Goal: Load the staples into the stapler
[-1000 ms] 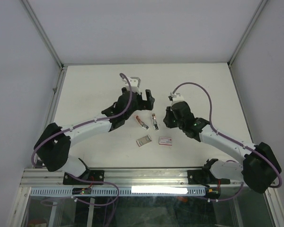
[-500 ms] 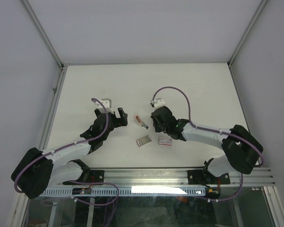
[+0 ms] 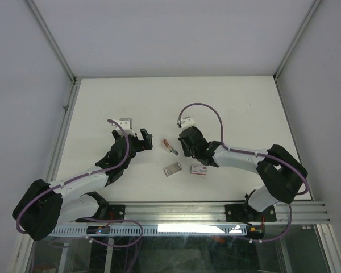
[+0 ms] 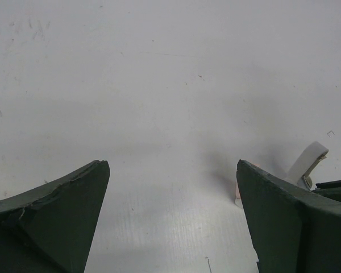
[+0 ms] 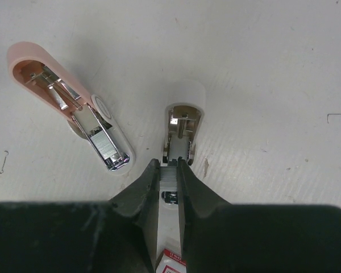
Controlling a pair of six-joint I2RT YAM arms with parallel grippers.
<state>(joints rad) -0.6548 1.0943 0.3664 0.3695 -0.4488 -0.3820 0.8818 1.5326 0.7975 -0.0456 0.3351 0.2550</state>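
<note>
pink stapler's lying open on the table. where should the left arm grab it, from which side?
Best bet: pinch the pink stapler across its narrow width at the pink shell end, from straight above, jaws square to its length. It lies flat and diagonal with both long sides free there; its chrome end sits close to the white stapler under the right gripper.

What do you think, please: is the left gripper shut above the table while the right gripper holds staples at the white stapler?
Not quite: the left gripper is open, jaws wide apart, as the left wrist view shows. It is above the table, and the right gripper holds staples at the white stapler.
</note>
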